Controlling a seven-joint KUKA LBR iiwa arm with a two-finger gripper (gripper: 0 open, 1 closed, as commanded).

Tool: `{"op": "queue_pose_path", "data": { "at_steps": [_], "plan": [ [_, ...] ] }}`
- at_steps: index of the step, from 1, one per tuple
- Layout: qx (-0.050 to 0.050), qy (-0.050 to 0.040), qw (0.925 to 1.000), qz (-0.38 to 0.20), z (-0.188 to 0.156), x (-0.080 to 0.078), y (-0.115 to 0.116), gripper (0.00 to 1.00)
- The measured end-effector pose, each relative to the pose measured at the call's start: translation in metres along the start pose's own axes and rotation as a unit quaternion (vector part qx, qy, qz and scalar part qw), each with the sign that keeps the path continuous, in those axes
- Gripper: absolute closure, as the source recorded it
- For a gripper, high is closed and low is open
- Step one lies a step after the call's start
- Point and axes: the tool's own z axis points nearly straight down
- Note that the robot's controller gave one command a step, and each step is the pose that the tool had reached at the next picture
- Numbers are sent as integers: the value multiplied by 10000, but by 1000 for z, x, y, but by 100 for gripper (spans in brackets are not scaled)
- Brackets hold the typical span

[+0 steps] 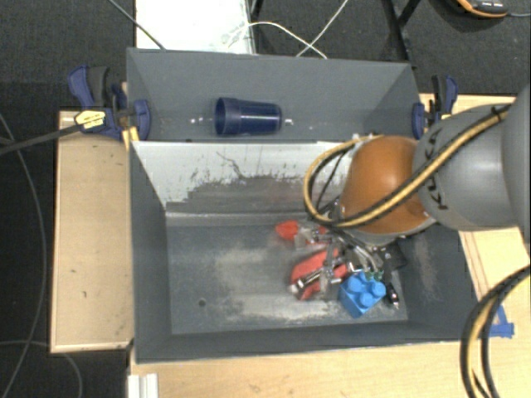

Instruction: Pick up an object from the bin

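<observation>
My gripper point(342, 254) is low in the right half of the bin, mostly hidden under the arm's orange cover. Right beneath it lies a red-handled tool point(307, 272), slanting toward the bin's front. A blue toy block point(360, 293) with studs sits just to the front right of the gripper, touching the tool's end. A small orange-red piece point(286, 230) lies just to the gripper's left, toward the back. Whether anything is gripped is hidden.
A dark blue cup point(247, 116) lies on its side high against the bin's back wall. A small black thing point(392, 292) sits beside the blue block near the right wall. The bin's left half shows bare scuffed floor.
</observation>
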Motion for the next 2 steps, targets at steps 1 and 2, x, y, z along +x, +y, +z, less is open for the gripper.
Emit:
{"op": "queue_pose_path", "data": {
  "at_steps": [1, 2],
  "plan": [
    [8, 44, 10000, -81, 8, 14, -22, 0],
    [-7, 27, 9999, 106, 7, 12, -17, 0]
  ]
}}
